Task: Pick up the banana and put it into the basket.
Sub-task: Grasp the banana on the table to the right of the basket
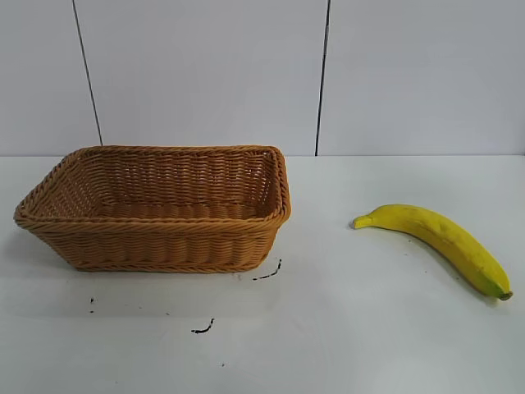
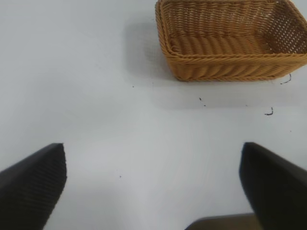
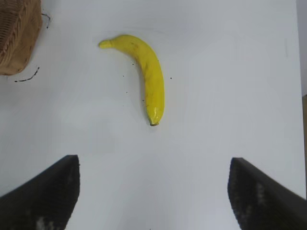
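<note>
Banana (image 1: 439, 240), yellow and curved, lies flat on the white counter (image 1: 344, 328) at the right, well apart from the basket (image 1: 156, 209). Small dark marks (image 1: 203, 328) dot the counter near the basket's front. The woven basket sits at the left, holding nothing. Left gripper (image 2: 153, 191) and right gripper (image 3: 153, 191) each hover over bare counter, jaws spread wide, holding nothing.
</note>
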`<state>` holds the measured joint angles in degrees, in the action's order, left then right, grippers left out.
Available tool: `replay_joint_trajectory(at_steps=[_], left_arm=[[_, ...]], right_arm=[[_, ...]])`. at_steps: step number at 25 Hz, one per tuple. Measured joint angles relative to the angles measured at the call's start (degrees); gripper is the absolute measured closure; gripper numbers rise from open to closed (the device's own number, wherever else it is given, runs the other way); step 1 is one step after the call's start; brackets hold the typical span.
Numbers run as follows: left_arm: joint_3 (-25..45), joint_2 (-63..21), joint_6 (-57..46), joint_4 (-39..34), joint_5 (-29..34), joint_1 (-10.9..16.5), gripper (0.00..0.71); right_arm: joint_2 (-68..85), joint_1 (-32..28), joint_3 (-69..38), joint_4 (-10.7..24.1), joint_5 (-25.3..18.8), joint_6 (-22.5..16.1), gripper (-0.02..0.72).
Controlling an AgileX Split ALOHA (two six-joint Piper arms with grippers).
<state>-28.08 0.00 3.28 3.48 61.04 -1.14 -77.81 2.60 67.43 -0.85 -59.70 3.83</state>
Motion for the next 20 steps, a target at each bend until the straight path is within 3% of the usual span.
replay_joint_trajectory(at_steps=[11, 20], left_arm=[[0.0, 0.0, 0.0, 0.0, 0.0, 0.0, 0.015], [0.0, 0.0, 0.0, 0.0, 0.0, 0.0, 0.015]], right_arm=[[-23.8, 0.0, 14.6, -0.1, -1.1, 11.6, 0.098], [-30.5, 2.8, 15.4, -0.1, 2.1, 16.5, 0.098]])
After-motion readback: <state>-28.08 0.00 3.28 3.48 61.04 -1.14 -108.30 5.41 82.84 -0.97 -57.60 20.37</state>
